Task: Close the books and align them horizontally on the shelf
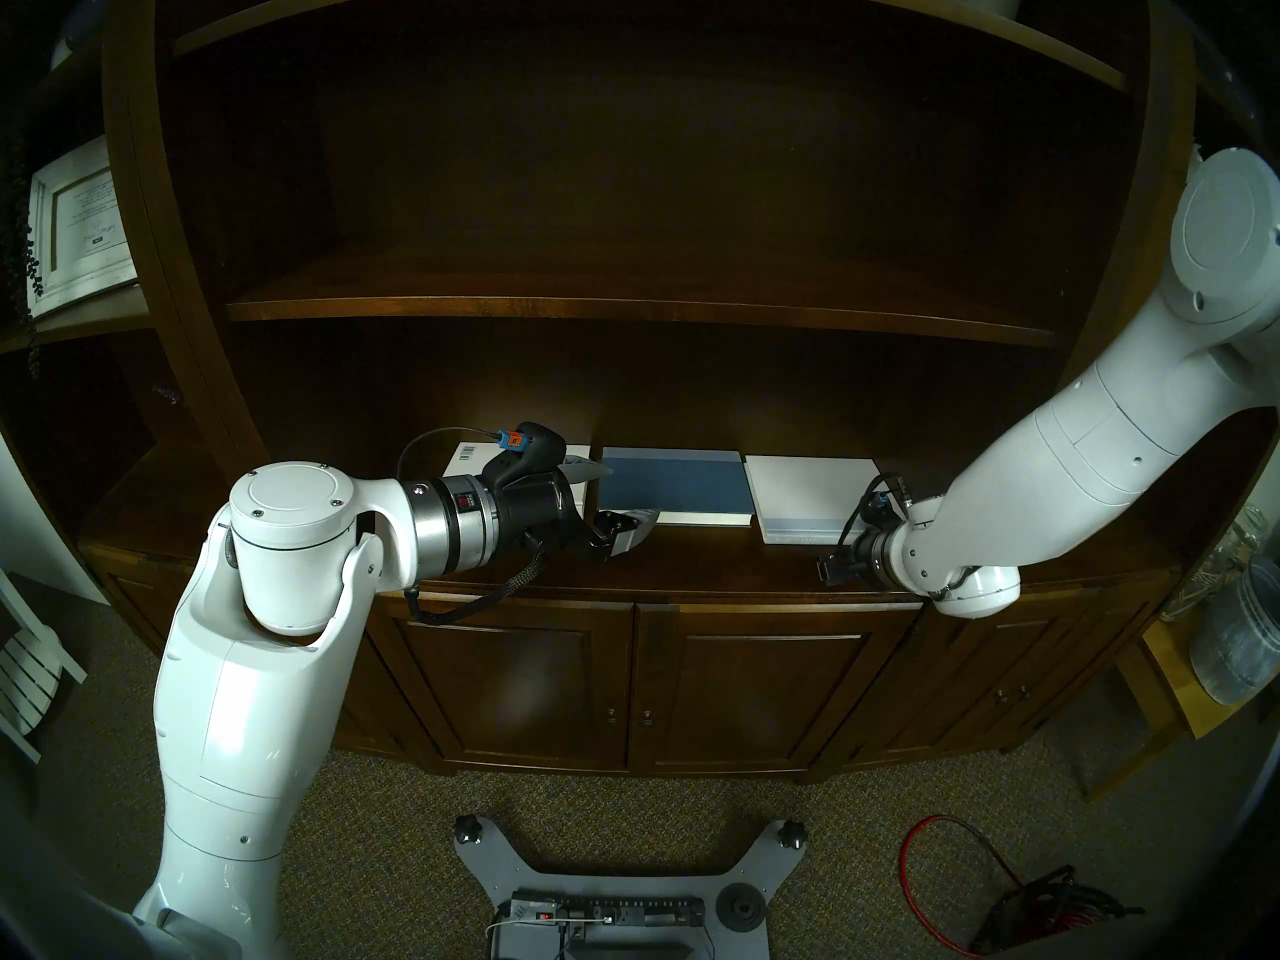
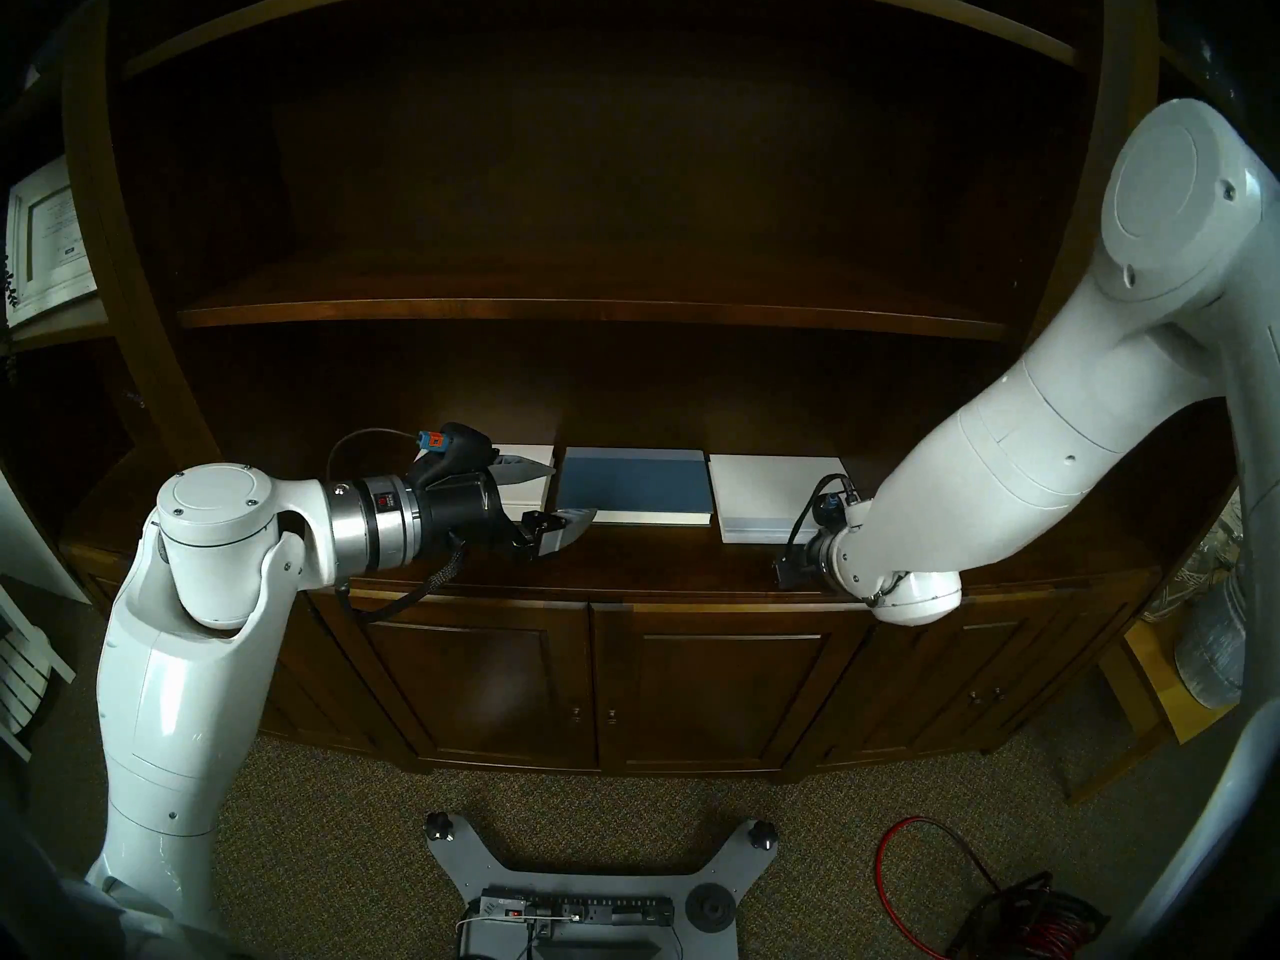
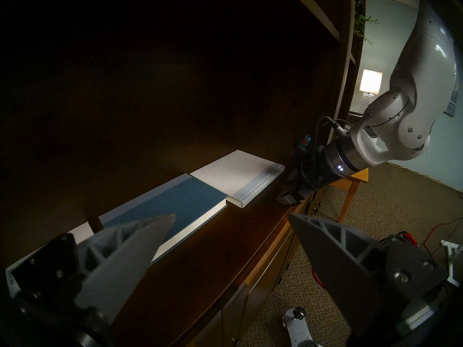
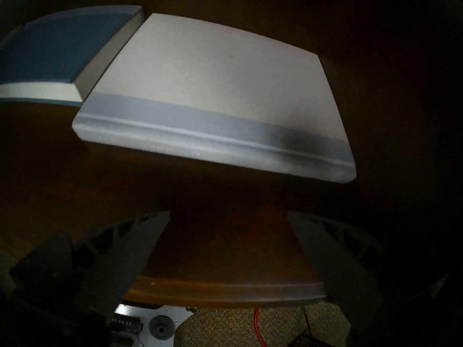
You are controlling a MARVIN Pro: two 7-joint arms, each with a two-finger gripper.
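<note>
Start at the left of the head view: your left end effector (image 1: 609, 505) hangs spread wide and empty over the gap between the barcode book (image 1: 465, 456) and the blue book (image 1: 675, 484). Its upper finger crosses the barcode book's right edge; I judge it is parked there, clear of the covers, not working.

At centre, all three books lie flat and shut in one row along the shelf (image 1: 692, 577), covers up. The blue book shows its page edges toward you. Just right of it, nearly touching, the white book (image 1: 810, 491) shows its grey-blue spine strip in front and sits a little nearer the shelf's front edge, so the row's front line looks slightly stepped.

At right, your right end effector (image 4: 228, 238) is also wide and empty, poised off the white book's spine; it looks placed to nudge that book back if needed.

The shelf is dark polished wood above panelled doors (image 1: 762, 688). The room is dim, with carpet (image 1: 831, 834) below and a framed picture (image 1: 80, 231) at upper left.
</note>
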